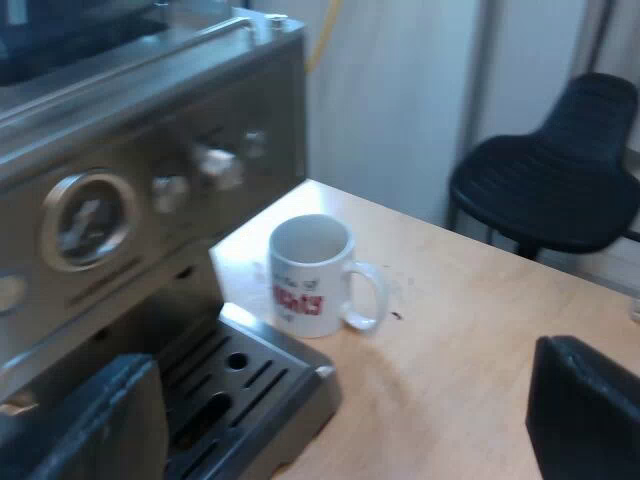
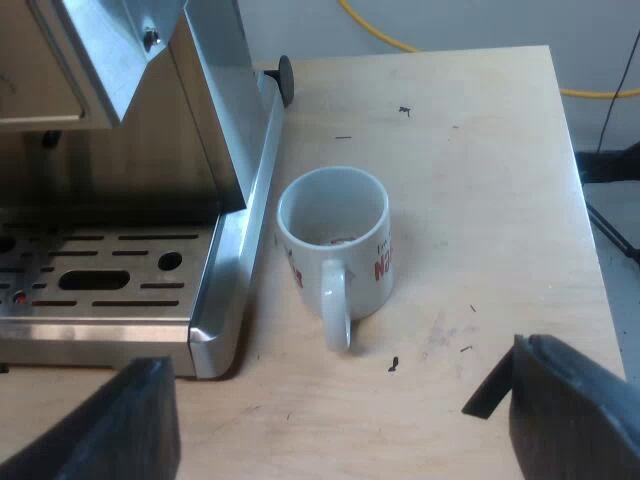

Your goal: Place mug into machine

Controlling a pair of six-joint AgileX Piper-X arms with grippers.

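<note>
Standing upright beside machine tray [image 2: 215, 290], mug [image 2: 368, 262], handle [image 2: 335, 305] toward released right hand [image 2: 335, 362], left hand [image 1: 340, 368] released.

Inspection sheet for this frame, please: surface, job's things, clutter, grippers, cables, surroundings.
Surface: pale wooden table, dark specks near the mug.
Job's things: mug upright on the table beside the espresso machine, off its drip tray.
Clutter: nothing seen.
Grippers: left gripper open, empty; right gripper open, empty, above the table near the mug.
Cables: yellow cable beyond the table edge.
Surroundings: black chair, pale wall.
</note>
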